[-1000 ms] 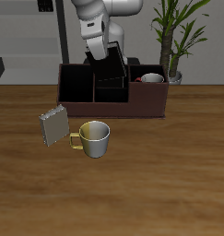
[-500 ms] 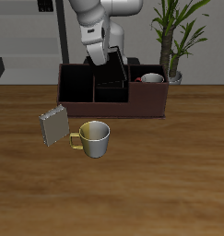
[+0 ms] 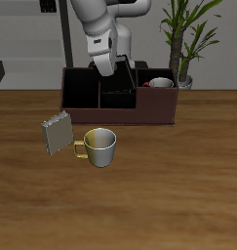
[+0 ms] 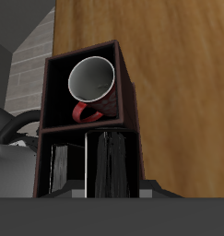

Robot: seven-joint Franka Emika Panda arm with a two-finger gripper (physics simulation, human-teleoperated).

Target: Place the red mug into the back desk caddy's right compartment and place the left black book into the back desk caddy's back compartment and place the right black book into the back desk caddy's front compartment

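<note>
Right, here's what you've got:

1. Exterior view: the back desk caddy (image 3: 91,99) sits far back on the table (image 3: 178,186), near the robot's base. The red mug (image 3: 161,84) is already in the right compartment (image 3: 159,101), the reddish-walled end section; you only see its white rim and a bit of red above the wall.
2. Same view: your gripper (image 3: 118,64) hangs right over the caddy's black-walled partitions, above the middle of the box. A dark slab juts down from it toward the partitions, and that's a black book, so the claw is closed on it.
3. Same view, surroundings: a pale mug with a yellow handle (image 3: 98,146) stands nearer the table's front edge, with a grey patterned book (image 3: 57,134) upright and tilted just beside it. Both are well apart from the caddy. A potted plant (image 3: 185,39) stands behind the caddy's mug end.
4. Wrist view: the red mug (image 4: 88,85) lies tipped in its compartment (image 4: 122,88), white inside facing the camera, red handle visible.
5. Same view: next to it, the black-walled sections hold upright black books with pale page edges, one clear (image 4: 58,168). Which book is which can't be told. Fingers are dark, but clamped on a black book.
</note>
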